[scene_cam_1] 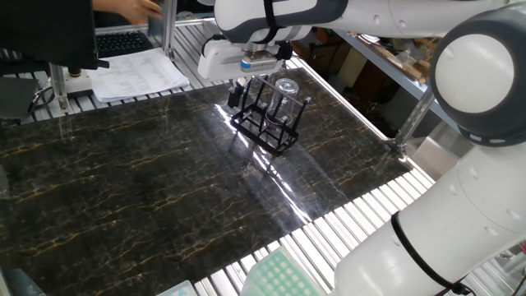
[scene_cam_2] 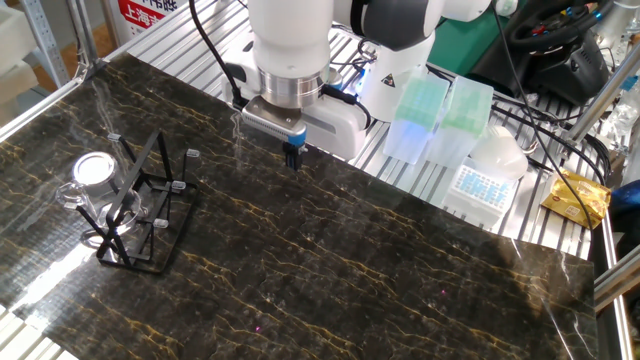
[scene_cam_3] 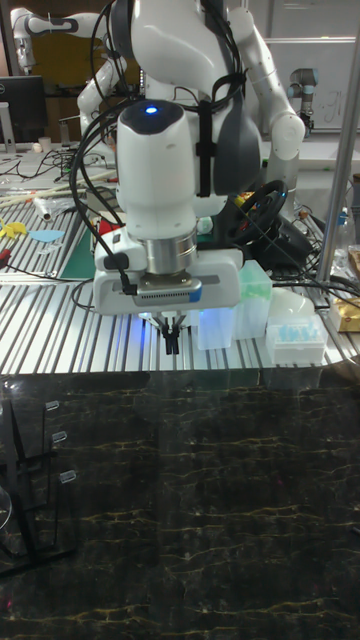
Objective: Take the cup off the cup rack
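Observation:
The clear glass cup (scene_cam_1: 286, 92) hangs on a peg at the right side of the black wire cup rack (scene_cam_1: 265, 122), which stands on the dark marble table near its far edge. In the other fixed view the cup (scene_cam_2: 91, 174) is at the rack's (scene_cam_2: 141, 214) left end. My gripper (scene_cam_2: 292, 158) hovers above the table well to the right of the rack, fingers pressed together with nothing between them. It points straight down in the tall view (scene_cam_3: 172, 345), where only the rack's edge (scene_cam_3: 32, 480) shows at the left.
Green pipette-tip boxes (scene_cam_2: 425, 115) and a white tip box (scene_cam_2: 480, 185) sit on the slatted bench behind the table. Papers (scene_cam_1: 136, 74) and a keyboard (scene_cam_1: 123, 41) lie beyond the far edge, with a person's hand (scene_cam_1: 127, 6) above them.

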You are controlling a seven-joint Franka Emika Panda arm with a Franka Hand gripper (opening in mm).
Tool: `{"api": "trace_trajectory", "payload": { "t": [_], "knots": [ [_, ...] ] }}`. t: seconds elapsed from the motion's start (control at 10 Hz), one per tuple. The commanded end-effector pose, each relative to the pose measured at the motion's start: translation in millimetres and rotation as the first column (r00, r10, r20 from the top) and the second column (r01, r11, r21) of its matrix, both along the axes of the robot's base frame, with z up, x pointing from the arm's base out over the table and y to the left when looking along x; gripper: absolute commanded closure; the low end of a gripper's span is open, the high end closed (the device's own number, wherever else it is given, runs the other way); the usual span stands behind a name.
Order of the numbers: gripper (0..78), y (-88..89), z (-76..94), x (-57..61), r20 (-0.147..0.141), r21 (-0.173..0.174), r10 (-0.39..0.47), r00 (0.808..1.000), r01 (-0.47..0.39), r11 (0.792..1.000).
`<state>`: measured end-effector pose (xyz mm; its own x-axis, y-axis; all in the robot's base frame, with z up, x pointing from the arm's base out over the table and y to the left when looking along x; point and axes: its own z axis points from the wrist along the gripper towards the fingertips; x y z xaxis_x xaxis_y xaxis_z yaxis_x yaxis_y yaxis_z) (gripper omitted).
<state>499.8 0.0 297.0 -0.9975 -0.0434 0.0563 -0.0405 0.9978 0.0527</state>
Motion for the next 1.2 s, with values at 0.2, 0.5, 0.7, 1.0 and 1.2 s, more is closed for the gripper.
{"api": "trace_trajectory", "payload": {
  "t": [0.2,0.5,0.7,1.0,1.2],
  "knots": [
    [77.6,0.7,-1.0,1.0,0.003,0.002,0.001,1.000,-0.001,1.000],
    [77.6,1.9,-5.1,2.1,0.003,0.002,-0.001,1.000,0.001,1.000],
    [77.6,2.2,-6.0,2.3,0.003,0.002,-0.003,1.000,0.003,1.000],
    [77.6,2.2,-6.1,2.3,0.003,0.003,-0.003,1.000,0.003,1.000],
    [77.6,2.2,-6.1,2.3,0.003,0.005,-0.001,1.000,0.001,1.000]
  ]
}}
